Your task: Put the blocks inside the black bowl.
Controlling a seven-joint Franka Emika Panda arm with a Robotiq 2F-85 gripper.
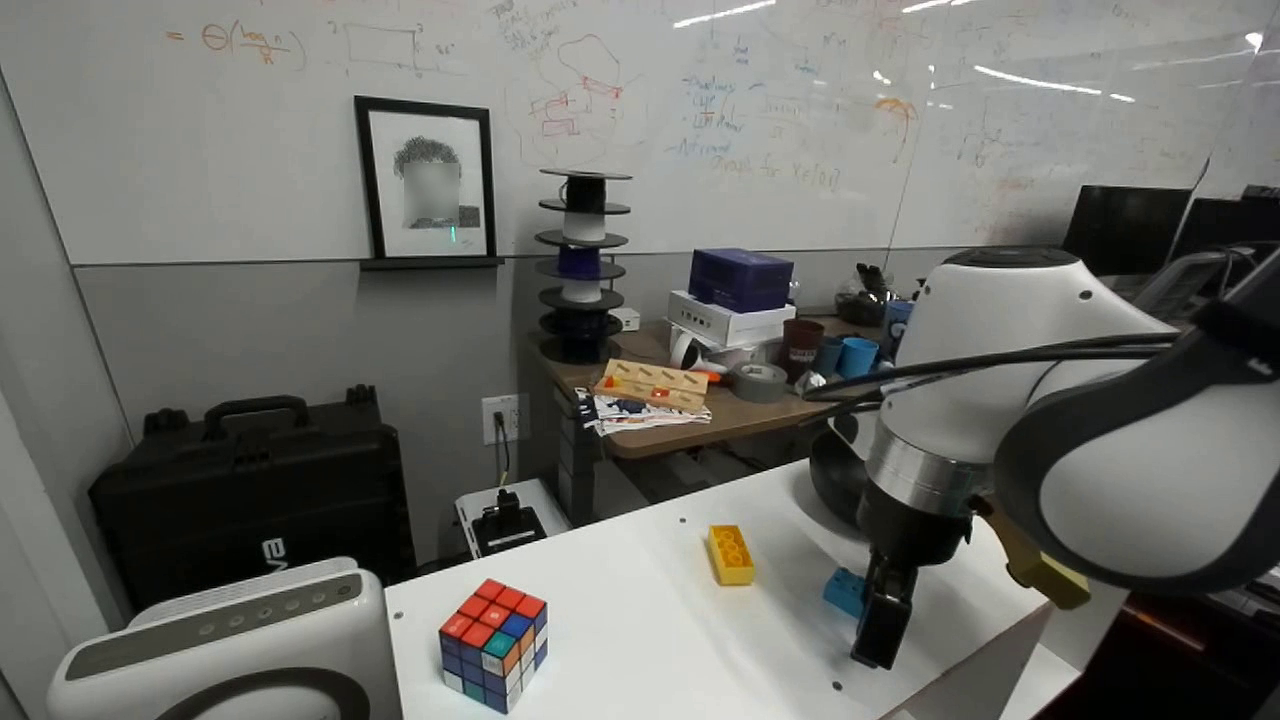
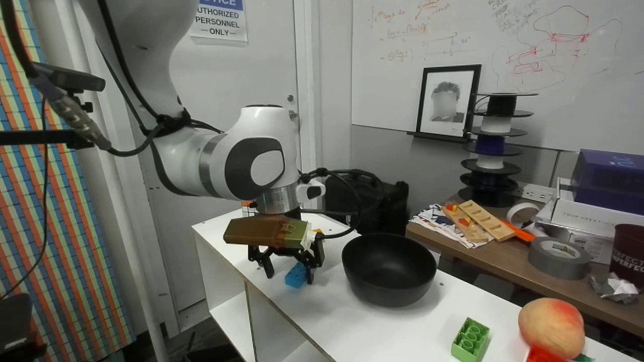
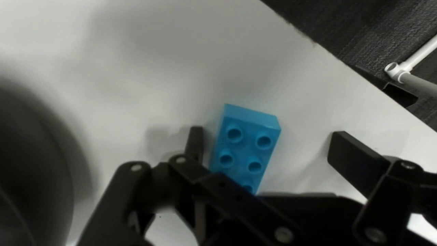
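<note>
A blue block (image 3: 248,147) lies on the white tabletop; it also shows in both exterior views (image 1: 845,591) (image 2: 296,276). My gripper (image 3: 267,141) is open, its fingers low on either side of the block. The left finger in the wrist view is close beside it; the right one is well apart. The black bowl (image 2: 390,289) stands next to the gripper, and nothing shows inside it. A yellow block (image 1: 731,558) lies farther along the table. A green block (image 2: 470,340) lies past the bowl. A red block (image 2: 543,355) is partly cut off by the frame edge.
A toy peach sits by the red block. A Rubik's cube (image 1: 493,645) stands at the table's far end, near a white device (image 1: 230,640). The tabletop edge (image 3: 317,44) runs close to the gripper. A cluttered wooden desk (image 1: 690,425) stands behind.
</note>
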